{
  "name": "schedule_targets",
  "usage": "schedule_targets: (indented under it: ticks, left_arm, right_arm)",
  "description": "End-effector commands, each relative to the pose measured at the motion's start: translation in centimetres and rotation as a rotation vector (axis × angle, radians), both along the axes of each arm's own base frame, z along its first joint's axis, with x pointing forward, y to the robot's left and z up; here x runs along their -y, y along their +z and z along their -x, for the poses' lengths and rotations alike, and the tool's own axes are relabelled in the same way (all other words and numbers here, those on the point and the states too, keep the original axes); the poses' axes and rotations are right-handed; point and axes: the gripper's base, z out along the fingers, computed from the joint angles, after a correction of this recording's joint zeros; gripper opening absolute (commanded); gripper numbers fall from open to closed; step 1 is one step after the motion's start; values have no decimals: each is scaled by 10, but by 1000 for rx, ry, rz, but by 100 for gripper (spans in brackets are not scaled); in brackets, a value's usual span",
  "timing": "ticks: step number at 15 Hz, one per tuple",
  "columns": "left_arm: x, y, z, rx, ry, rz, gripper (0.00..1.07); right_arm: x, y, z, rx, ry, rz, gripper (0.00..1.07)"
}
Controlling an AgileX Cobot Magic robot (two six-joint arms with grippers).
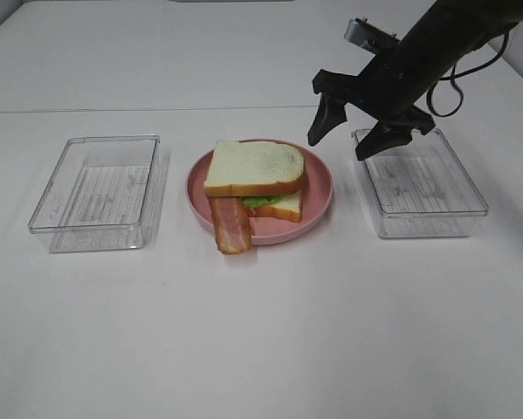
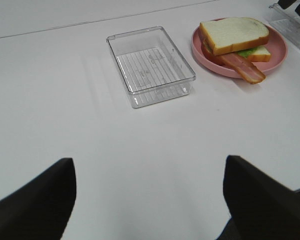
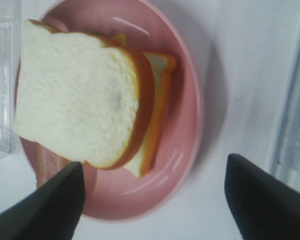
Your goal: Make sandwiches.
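The sandwich [image 1: 255,168] sits on the round pink plate [image 1: 318,205] at the table's middle. Its top white bread slice lies skewed over the lower slice, with green lettuce [image 1: 259,201] between them and a bacon strip [image 1: 230,225] hanging out over the plate's front rim. My right gripper [image 1: 340,147] hovers open just right of the plate, above its edge, holding nothing. In the right wrist view the sandwich [image 3: 74,100] lies beyond the spread fingers [image 3: 262,200]. My left gripper [image 2: 150,165] is open and empty over bare table, far from the sandwich [image 2: 235,35].
A clear plastic tray [image 1: 99,188] stands left of the plate and another [image 1: 423,183] to its right, partly under the right arm. Both look empty. The left tray [image 2: 150,65] lies between my left gripper and the plate [image 2: 277,47].
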Motion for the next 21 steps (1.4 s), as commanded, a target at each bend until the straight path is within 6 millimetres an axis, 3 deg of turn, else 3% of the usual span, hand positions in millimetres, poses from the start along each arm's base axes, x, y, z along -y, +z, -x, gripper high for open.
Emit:
schedule_targets:
  ticks: [1,3,4,5,9,11,13,15,16,21]
  left_arm:
    - [-1,0,2,21,0,17,76]
    - [-1,0,2,21,0,17,76]
    - [-1,0,2,21,0,17,76]
    - [-1,0,2,21,0,17,76]
    - [-1,0,2,21,0,17,76]
    - [-1,0,2,21,0,17,76]
    - [-1,0,2,21,0,17,76]
    - [-1,0,2,21,0,17,76]
    - [-1,0,2,21,0,17,76]
    - [-1,0,2,21,-5,14,76]
  right_arm:
    - [11,27,13,21,66,102,73]
    - [23,67,28,92,116,197,73]
    - [34,111,52,147,127,266,73]
    - [39,131,65,166,133,285,73]
    - [53,197,125,237,146,292,73]
    - [57,213,144,278,131,284,73]
    - [65,214,179,284,123,281,73]
    - [78,186,237,226,127,289,73]
    - [80,179,248,215,129,290,73]
    - [106,115,340,211,127,354,73]
